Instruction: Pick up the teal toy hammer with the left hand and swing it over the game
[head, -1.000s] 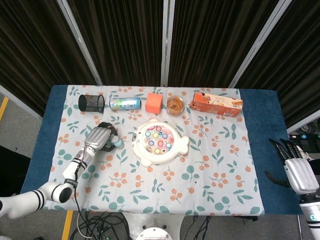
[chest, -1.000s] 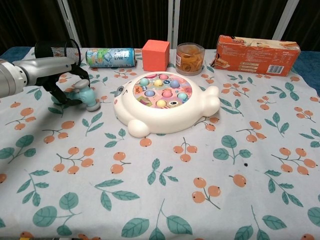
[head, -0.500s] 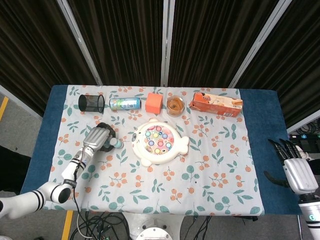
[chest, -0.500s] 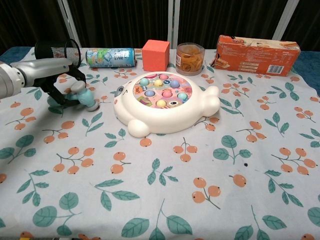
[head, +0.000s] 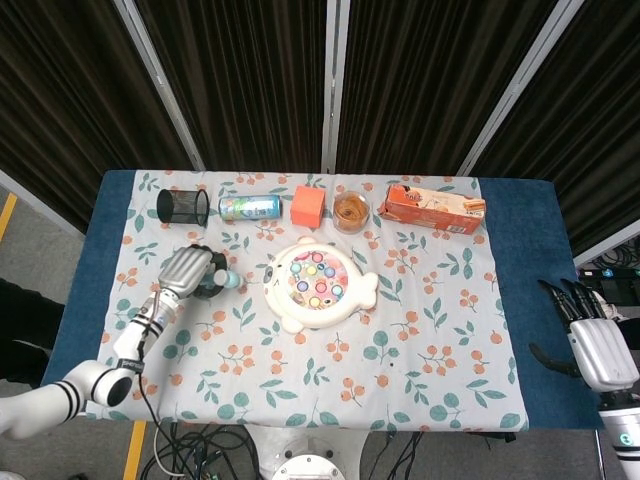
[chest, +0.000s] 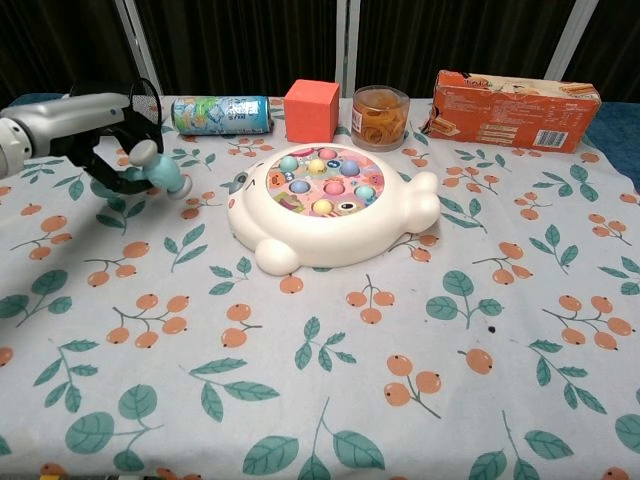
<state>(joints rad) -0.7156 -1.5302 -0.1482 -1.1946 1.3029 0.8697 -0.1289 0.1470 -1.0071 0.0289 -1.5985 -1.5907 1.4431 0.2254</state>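
Note:
My left hand (head: 187, 271) (chest: 96, 125) grips the teal toy hammer (chest: 158, 170) and holds it lifted off the tablecloth, left of the game. The hammer's head (head: 226, 279) pokes out toward the game. The game (head: 318, 284) (chest: 327, 203) is a white fish-shaped board with coloured pegs, lying in the middle of the table. My right hand (head: 596, 340) hangs beyond the table's right edge, fingers apart and holding nothing.
Along the back stand a black mesh cup (head: 183, 208), a lying drink can (head: 250, 207) (chest: 221, 114), an orange cube (head: 308, 205) (chest: 311, 110), a jar of rubber bands (head: 351, 211) (chest: 380, 117) and an orange snack box (head: 432, 209) (chest: 514, 109).
My left hand has risen with the hammer, which has come up off the cloth. The right hand has not moved.

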